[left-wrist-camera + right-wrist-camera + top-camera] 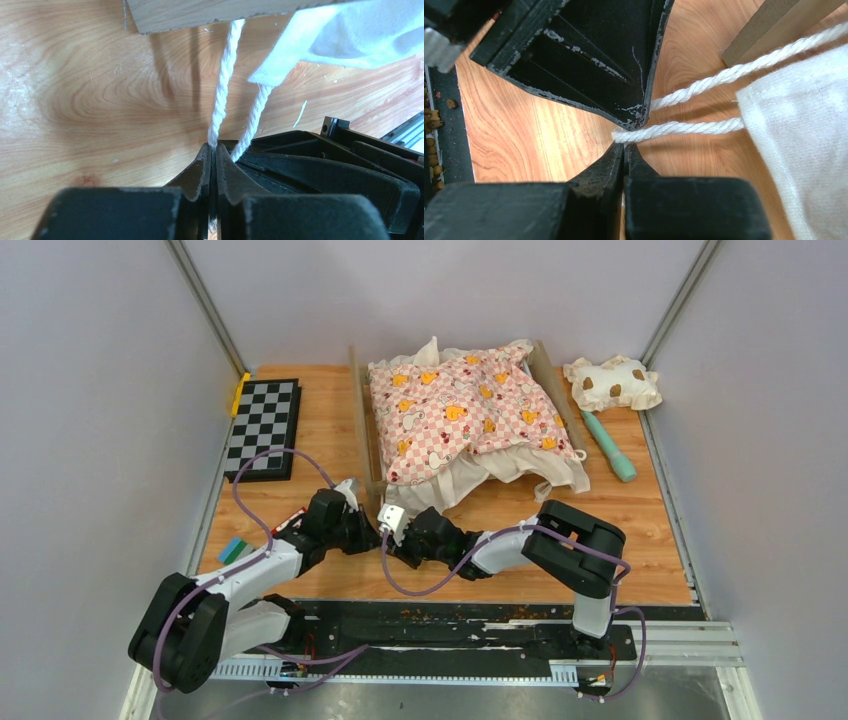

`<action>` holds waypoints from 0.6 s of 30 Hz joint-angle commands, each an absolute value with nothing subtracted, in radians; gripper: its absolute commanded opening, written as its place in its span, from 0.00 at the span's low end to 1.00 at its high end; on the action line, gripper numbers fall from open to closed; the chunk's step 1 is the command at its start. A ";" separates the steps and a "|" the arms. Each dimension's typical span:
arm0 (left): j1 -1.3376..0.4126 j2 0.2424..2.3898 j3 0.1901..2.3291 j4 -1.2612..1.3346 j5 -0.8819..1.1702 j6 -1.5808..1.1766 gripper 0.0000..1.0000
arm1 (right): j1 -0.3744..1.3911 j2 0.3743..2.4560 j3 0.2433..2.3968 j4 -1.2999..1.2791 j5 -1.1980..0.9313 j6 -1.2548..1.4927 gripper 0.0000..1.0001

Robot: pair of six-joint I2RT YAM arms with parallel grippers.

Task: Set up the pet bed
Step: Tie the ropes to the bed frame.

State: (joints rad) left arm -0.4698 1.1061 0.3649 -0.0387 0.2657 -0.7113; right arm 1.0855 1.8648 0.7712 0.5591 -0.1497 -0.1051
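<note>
The pet bed is standing at the back centre of the wooden table. Only its side rails are showing; the rest is lying hidden under the pink checkered cushion resting in it. White fabric is spilling over the near end and covering that edge.

At the bed's near left corner, the left gripper is clamping a white twisted cord, with its jaws pressed together on it. The right gripper is likewise pinching a second cord running from the fabric's corner.
</note>
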 commanded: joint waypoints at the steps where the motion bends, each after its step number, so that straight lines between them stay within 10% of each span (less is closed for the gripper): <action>1: -0.471 1.091 0.385 -0.061 0.246 -0.699 0.16 | 1.087 1.903 0.778 0.479 -0.163 -0.086 0.00; 18: -0.471 1.095 0.393 -0.074 0.244 -0.693 0.11 | 1.087 1.904 0.778 0.479 -0.167 -0.087 0.00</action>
State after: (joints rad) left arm -0.4698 1.1095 0.3653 -0.0719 0.2546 -0.7082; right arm 1.0855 1.8687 0.7757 0.5579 -0.1516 -0.1028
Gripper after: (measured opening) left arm 0.161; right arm 0.017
